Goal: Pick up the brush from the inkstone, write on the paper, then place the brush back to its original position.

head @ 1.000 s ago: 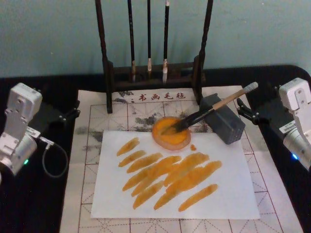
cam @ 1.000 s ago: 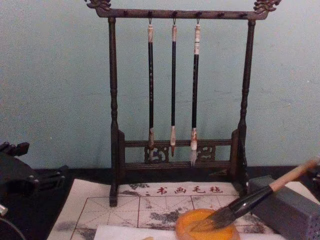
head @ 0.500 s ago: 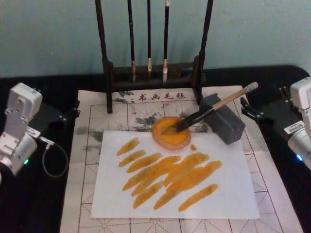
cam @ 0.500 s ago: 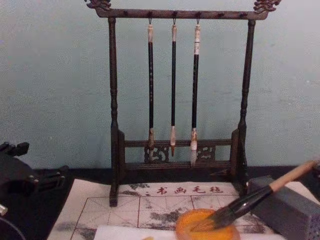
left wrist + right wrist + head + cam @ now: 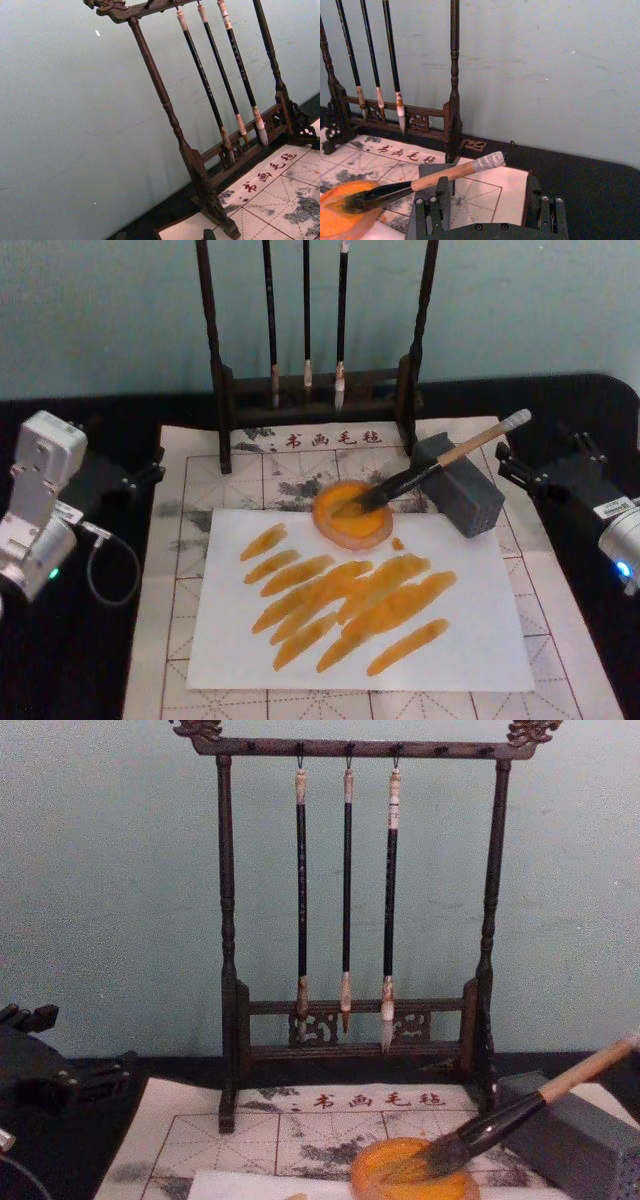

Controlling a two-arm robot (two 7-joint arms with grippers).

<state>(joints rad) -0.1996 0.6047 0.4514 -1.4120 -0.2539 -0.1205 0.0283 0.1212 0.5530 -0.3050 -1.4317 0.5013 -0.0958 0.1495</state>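
Orange glossy round inkstone [image 5: 350,525] overlaps far edge of white paper [image 5: 470,640], sheet streaked orange. Thick wood-handled brush [image 5: 430,468]: bushy tip in dish, handle propped on grey rectangular block [image 5: 468,502]. Beyond handle end, right gripper [image 5: 505,468] released, jaws wide, not touching. At gridded mat [image 5: 190,480] left edge, left gripper [image 5: 150,470] parked, jaws open.

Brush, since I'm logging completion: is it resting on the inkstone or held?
Resting: the brush has its tip in the inkstone and its handle propped on the grey block; the open right gripper sits clear of it.
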